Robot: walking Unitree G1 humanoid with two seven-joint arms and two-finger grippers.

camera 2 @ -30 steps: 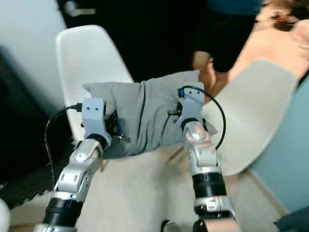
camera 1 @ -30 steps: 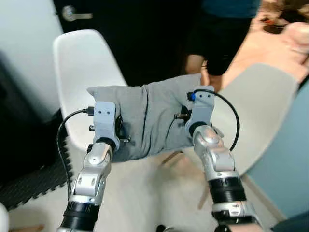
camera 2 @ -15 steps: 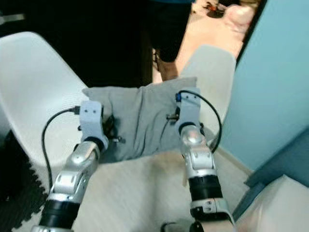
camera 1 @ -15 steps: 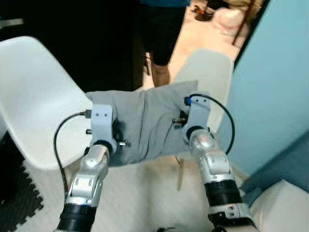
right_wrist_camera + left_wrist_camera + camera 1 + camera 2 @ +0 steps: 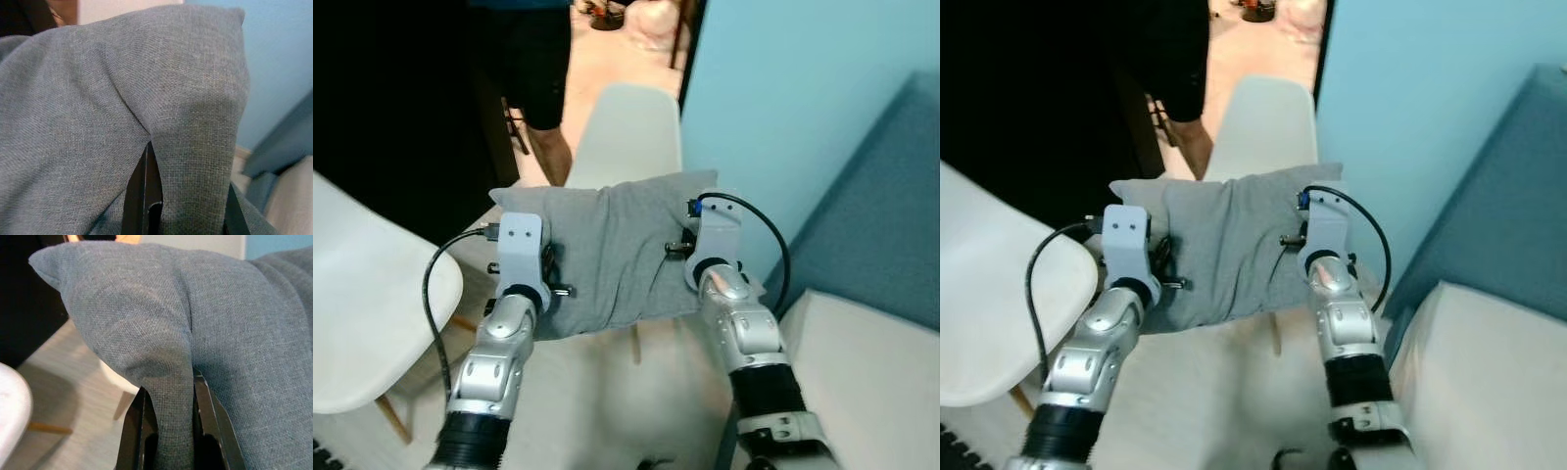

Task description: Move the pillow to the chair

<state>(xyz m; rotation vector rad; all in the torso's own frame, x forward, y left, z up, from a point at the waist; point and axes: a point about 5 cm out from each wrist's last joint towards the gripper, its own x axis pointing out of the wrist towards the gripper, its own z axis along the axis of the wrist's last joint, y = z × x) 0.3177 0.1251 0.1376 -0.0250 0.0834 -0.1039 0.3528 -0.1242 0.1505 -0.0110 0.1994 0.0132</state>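
Note:
A grey pillow (image 5: 612,245) hangs in the air in front of me, held by both grippers. My left gripper (image 5: 171,431) is shut on a fold at the pillow's left end, and its black fingers (image 5: 139,431) pinch the cloth. At the pillow's right end my right gripper (image 5: 183,205) is shut on another fold. One white chair (image 5: 626,127) stands just beyond the pillow, facing me. A second white chair (image 5: 367,313) is low on my left, its seat beside my left arm.
A person's legs (image 5: 543,88) stand in the dark doorway behind the far chair. A light blue wall (image 5: 773,98) rises on the right, with a blue-grey sofa (image 5: 891,215) and a pale cushion (image 5: 867,362) below it. Light wooden floor (image 5: 597,392) lies beneath the pillow.
The camera has swung to the right: the big white chair slid to the picture's left, and the blue wall and sofa came in. The pillow stays gripped at both ends.

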